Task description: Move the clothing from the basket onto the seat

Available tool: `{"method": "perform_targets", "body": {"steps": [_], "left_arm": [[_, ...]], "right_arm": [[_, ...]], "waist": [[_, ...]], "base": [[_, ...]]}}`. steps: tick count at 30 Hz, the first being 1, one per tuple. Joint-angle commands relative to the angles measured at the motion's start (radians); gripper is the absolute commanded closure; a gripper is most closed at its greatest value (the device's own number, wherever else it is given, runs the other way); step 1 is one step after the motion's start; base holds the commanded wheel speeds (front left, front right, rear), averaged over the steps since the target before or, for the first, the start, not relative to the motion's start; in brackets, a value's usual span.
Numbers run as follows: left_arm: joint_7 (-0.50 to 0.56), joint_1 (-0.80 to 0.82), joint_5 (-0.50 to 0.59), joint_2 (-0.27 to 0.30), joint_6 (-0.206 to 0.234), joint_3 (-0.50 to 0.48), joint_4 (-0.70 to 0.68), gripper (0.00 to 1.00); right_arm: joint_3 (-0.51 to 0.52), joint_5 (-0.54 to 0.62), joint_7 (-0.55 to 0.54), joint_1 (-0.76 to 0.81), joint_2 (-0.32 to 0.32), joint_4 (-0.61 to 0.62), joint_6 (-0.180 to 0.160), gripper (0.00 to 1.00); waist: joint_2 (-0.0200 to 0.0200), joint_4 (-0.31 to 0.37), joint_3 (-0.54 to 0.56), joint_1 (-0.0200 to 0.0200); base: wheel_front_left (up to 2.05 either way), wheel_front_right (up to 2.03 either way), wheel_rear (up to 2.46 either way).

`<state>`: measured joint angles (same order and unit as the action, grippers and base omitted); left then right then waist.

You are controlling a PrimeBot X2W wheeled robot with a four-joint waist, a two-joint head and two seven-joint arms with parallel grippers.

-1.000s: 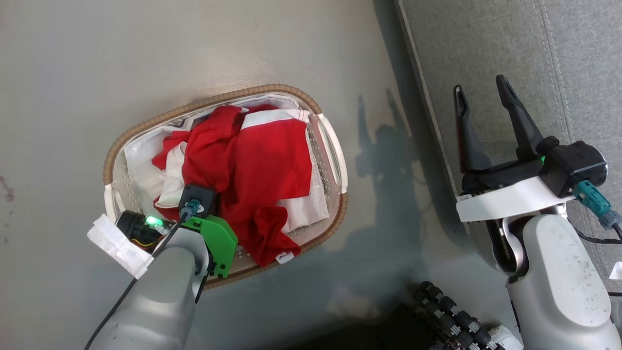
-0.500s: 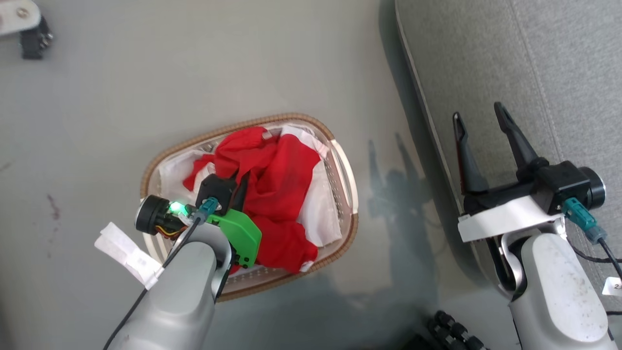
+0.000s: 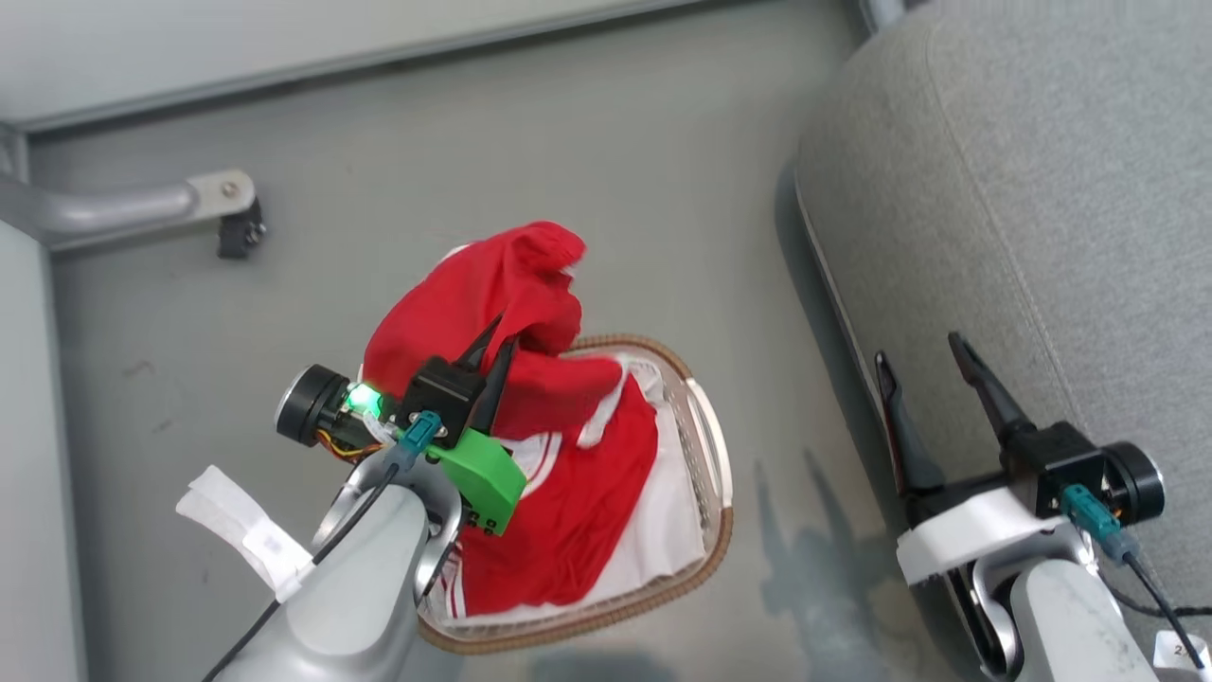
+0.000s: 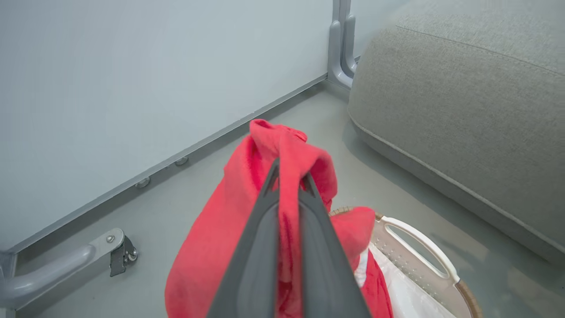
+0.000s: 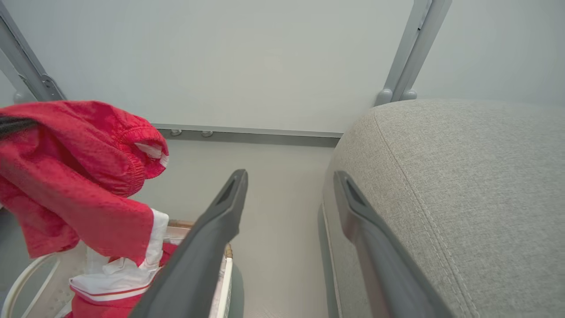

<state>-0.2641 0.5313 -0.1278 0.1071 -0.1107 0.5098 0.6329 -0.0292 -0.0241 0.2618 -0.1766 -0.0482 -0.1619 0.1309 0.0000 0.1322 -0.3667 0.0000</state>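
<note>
**Left claw**: clamped on a fold of one red garment. In the left wrist view the cloth is pinched in the closed claw and bunches over its tips.

**Red garment:** hangs above the basket, with its bulk over the basket's far-left rim and its lower part trailing down towards the inside. I cannot tell whether the trailing end is free of what lies below.

**Second red garment**: lies inside the basket on the white lining, with white stripes showing at its edge.

**Right claw**: wide open and empty, to the right of the basket at the edge of the seat. Probably parked there to stay out of the left arm's path.

**Seat:** to the right of the basket and higher than its rim, with a strip of floor between them. No clothing is on it.

**Judgement**
- **Step in hand:** taking the first garment out.
- **Hold:** gripping one fold high lets the loose cloth drape straight down, so it should clear the basket rim before any carry to the right.
- **Progress:** early. Nothing is delivered and one piece is untouched.
- **Risks:**
  - The trailing end drags the second garment up.
  - The trailing end catches on the woven rim.
  - The thin pinch slips under the hanging weight.
</note>
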Motion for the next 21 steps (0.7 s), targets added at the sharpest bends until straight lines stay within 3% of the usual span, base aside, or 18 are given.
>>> {"method": "perform_targets", "body": {"steps": [1, 14, 21], "left_arm": [[0.000, -0.015, 0.009, 0.014, -0.005, 0.008, -0.011, 1.00], [-0.001, 0.141, 0.031, 0.114, -0.020, 0.122, -0.027, 1.00], [0.002, 0.246, -0.012, 0.155, -0.021, 0.195, -0.055, 1.00]], "right_arm": [[0.001, 0.008, 0.005, 0.029, -0.004, -0.005, 0.000, 0.00], [-0.030, 0.030, 0.005, 0.125, -0.004, -0.025, 0.000, 0.00], [-0.062, 0.037, 0.005, 0.105, -0.004, -0.017, 0.000, 0.00]], "waist": [[0.0000, -0.057, 0.154, 0.0000], [0.0000, -0.082, 0.338, 0.0000], [0.0000, -0.087, 0.364, 0.0000]], "base": [[0.00, 0.00, 0.00], [0.00, 0.00, 0.00], [0.00, 0.00, 0.00]]}}
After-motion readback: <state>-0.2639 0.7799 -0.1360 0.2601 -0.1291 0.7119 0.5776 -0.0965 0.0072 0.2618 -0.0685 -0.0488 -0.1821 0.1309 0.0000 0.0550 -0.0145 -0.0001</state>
